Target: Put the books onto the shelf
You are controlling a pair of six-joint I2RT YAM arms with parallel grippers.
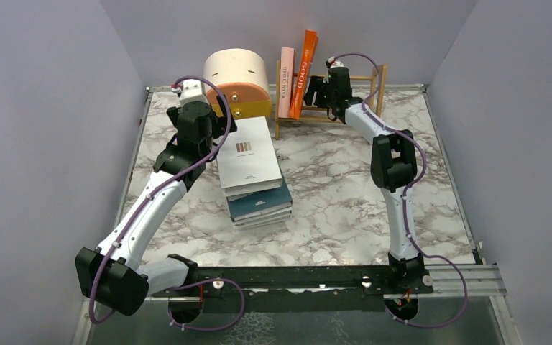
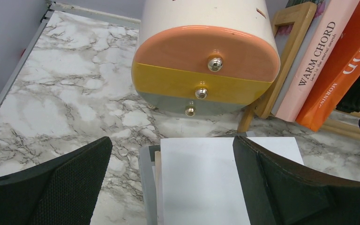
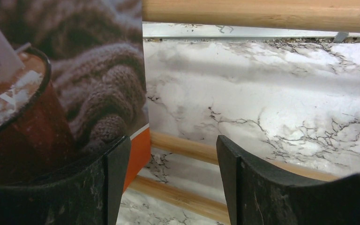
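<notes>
A pink book (image 1: 285, 83) and an orange book (image 1: 305, 68) are stood leaning at the left end of the shelf (image 1: 382, 90), while a stack of books (image 1: 259, 198) is laid flat on the marble table (image 1: 345, 201) before the round drawer box (image 1: 237, 72). The left gripper (image 2: 168, 187) is held wide apart over the stack's white top book (image 2: 201, 173), nothing being gripped. The right gripper (image 3: 171, 183) is set partly apart within the shelf, just beside the orange book, the book's edge, slats and marble being seen between its fingers (image 3: 248, 187).

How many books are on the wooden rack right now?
2: the pink book at the shelf end beside the drawer box, the orange book next to it. None seems hidden.
</notes>
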